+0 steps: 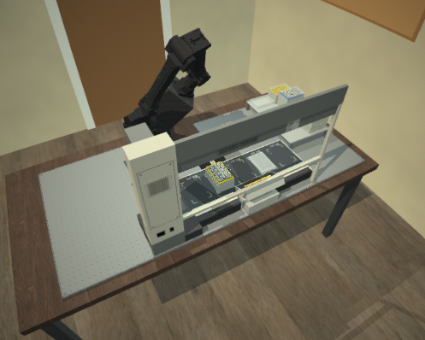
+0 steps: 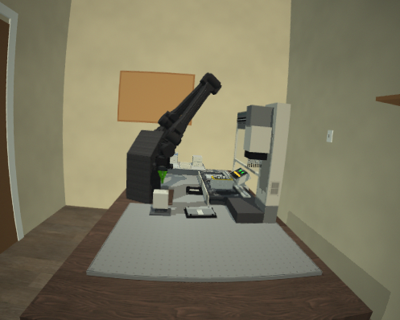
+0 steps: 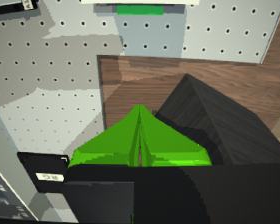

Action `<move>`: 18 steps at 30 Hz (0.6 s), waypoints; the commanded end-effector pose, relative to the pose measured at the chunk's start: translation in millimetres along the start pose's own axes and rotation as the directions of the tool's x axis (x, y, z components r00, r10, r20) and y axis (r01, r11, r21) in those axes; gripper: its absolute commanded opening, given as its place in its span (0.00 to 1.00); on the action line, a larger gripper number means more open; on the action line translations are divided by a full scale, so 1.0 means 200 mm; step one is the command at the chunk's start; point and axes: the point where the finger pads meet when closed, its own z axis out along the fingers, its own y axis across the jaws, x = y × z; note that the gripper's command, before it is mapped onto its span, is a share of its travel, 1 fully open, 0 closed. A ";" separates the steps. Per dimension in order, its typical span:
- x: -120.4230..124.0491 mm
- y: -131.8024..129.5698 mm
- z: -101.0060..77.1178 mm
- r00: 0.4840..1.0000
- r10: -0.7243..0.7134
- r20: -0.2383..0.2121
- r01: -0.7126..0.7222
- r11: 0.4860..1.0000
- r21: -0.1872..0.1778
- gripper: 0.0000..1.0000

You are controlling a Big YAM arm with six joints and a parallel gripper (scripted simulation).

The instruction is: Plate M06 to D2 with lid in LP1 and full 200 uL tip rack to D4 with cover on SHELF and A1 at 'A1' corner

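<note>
Pincer (image 3: 139, 150) fully closed on nothing, low centre of the wrist view, above the tabletop (image 3: 156, 80). White plate (image 1: 259, 162) and yellow-rimmed tip rack (image 1: 220, 174) sit mid-frame on the deck in the top view. Risk: the closed tips drop onto the dark base block (image 3: 226, 125) instead of the green button (image 3: 140, 9), seemingly READY, visible only from the wrist.

Black arm (image 1: 169, 85) folded at far side of table, elbow raised high, forearm angled down beside its base; green gripper (image 3: 140, 145) points downward, fingers pressed together tip to tip, nothing between them.
</note>
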 end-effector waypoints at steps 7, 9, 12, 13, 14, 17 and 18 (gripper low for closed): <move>-0.04 0.01 0.07 1.000 0.004 0.017 -0.004 1.000 -0.002 0.00; -0.08 0.04 0.04 0.999 0.001 0.043 0.000 1.000 -0.018 0.00; -0.04 0.01 0.11 1.000 0.005 0.015 -0.005 1.000 -0.001 0.00; -0.03 0.01 0.11 1.000 0.006 0.014 -0.006 1.000 -0.001 0.00; -0.03 0.00 0.12 1.000 0.007 0.013 -0.007 1.000 -0.001 0.00; -0.03 0.00 0.15 1.000 0.007 0.013 -0.007 1.000 -0.001 0.00; -0.03 0.01 0.16 1.000 0.006 0.014 -0.006 1.000 -0.001 0.00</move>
